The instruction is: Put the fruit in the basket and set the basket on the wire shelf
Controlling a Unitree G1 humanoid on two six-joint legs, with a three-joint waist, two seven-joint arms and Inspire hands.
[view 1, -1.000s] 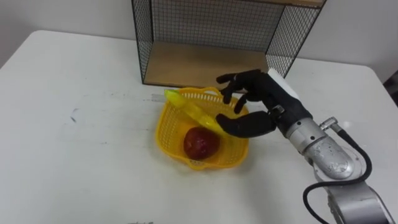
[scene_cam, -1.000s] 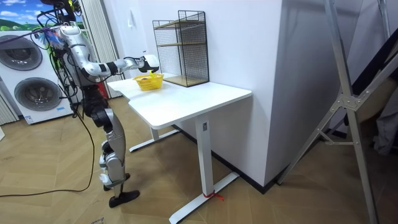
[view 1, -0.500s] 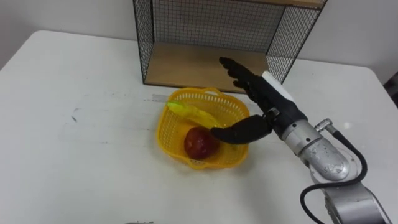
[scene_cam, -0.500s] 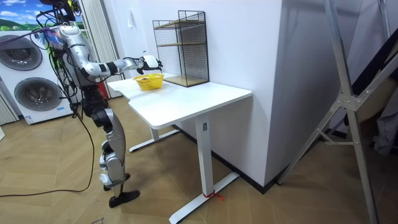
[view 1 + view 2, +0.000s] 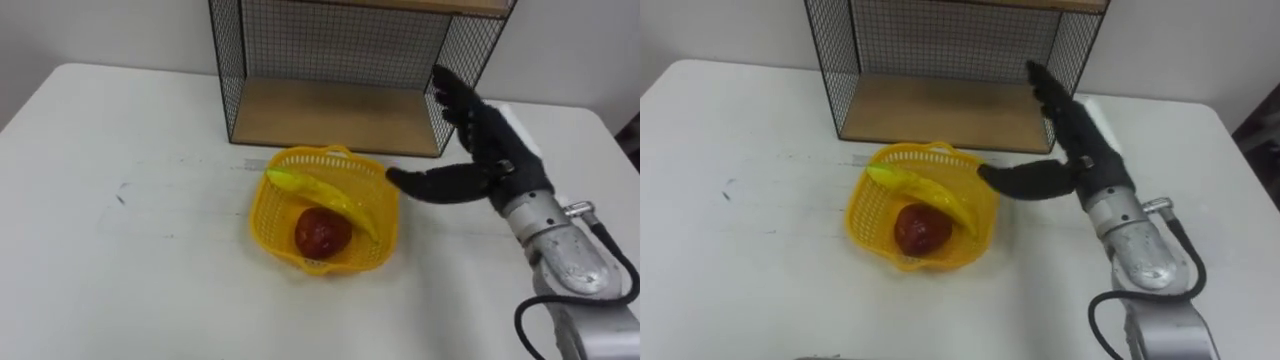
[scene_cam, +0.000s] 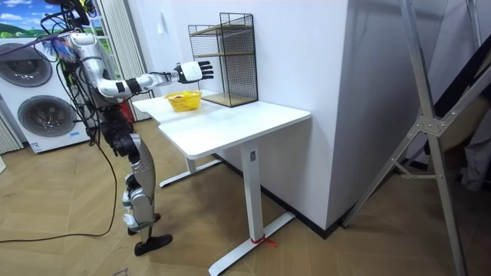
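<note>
A yellow plastic basket (image 5: 268, 215) (image 5: 864, 215) (image 6: 184, 101) stands on the white table, just in front of the black wire shelf (image 5: 340, 60) (image 5: 940, 55) (image 6: 226, 57). Inside it lie a red apple (image 5: 322, 232) (image 5: 919, 228) and a yellow banana (image 5: 320, 193) (image 5: 920, 192), the banana resting beside the apple. My right hand (image 5: 485, 150) (image 5: 1070, 150) (image 6: 192, 71) hovers open to the right of the basket, fingers straight, thumb pointing at the basket's rim. It holds nothing and is apart from the basket.
The shelf has a wooden bottom board (image 5: 330, 115) and an upper board. The white table (image 5: 120, 260) (image 6: 230, 123) spreads wide to the left and front. In the room view I stand at the table's end, washing machines (image 6: 42, 100) behind me.
The banana, held over the basket a second ago, now lies inside it beside the apple. My right hand let go, opened and pulled back up and to the right.
</note>
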